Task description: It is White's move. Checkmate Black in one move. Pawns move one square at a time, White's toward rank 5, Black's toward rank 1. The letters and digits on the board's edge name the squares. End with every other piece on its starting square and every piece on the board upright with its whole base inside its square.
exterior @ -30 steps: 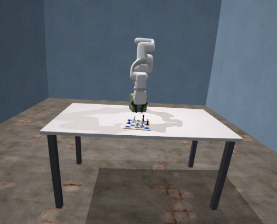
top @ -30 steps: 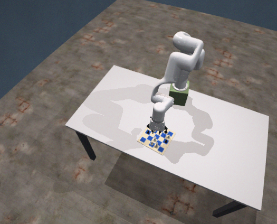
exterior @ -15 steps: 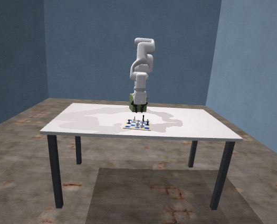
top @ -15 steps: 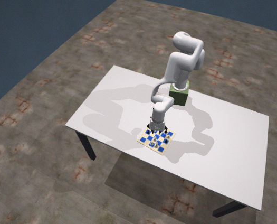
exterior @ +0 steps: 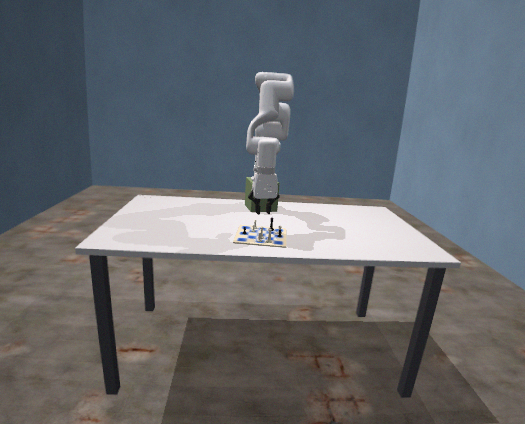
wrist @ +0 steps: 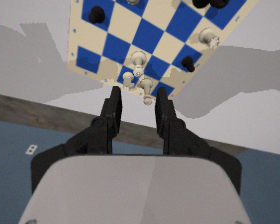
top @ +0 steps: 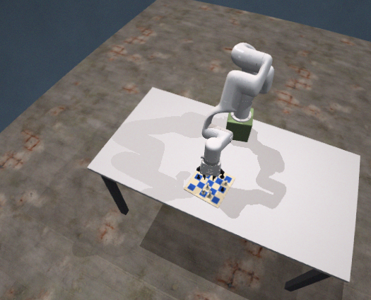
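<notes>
Even, soft lighting; broad grey arm shadows across the table (top: 304,184); slight blur.
</notes>
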`<state>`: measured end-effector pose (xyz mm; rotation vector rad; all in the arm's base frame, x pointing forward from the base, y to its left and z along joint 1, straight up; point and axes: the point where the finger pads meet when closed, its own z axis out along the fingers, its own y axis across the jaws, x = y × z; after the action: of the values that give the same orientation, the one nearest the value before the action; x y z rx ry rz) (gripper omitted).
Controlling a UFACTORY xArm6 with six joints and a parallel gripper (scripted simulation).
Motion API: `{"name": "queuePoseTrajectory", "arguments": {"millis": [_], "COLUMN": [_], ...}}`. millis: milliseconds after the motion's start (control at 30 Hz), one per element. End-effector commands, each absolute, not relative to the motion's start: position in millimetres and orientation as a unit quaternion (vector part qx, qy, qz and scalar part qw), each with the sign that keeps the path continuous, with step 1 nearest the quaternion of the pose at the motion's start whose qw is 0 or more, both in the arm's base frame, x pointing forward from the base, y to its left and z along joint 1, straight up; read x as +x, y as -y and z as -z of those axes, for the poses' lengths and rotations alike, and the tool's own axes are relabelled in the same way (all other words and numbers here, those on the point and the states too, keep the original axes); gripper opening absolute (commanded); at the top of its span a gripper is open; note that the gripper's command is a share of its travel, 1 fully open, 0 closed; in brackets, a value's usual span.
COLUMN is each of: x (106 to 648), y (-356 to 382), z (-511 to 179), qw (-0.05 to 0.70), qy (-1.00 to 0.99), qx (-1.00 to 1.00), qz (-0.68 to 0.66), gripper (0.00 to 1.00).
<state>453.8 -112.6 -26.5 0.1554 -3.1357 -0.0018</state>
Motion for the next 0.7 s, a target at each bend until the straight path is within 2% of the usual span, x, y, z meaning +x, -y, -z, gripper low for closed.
{"name": "queuePoseTrajectory", "arguments": {"millis": [0,667], "x": [455.4,456.3], "y": [113.0,113.2], "z": [27.2,53.4], "qw": [-0.001,-0.001], "qy": [0.999,0.999], "qx": [0.050,0.050], "qz": [0.000,0.000], "gripper": [0.42,0.42]}}
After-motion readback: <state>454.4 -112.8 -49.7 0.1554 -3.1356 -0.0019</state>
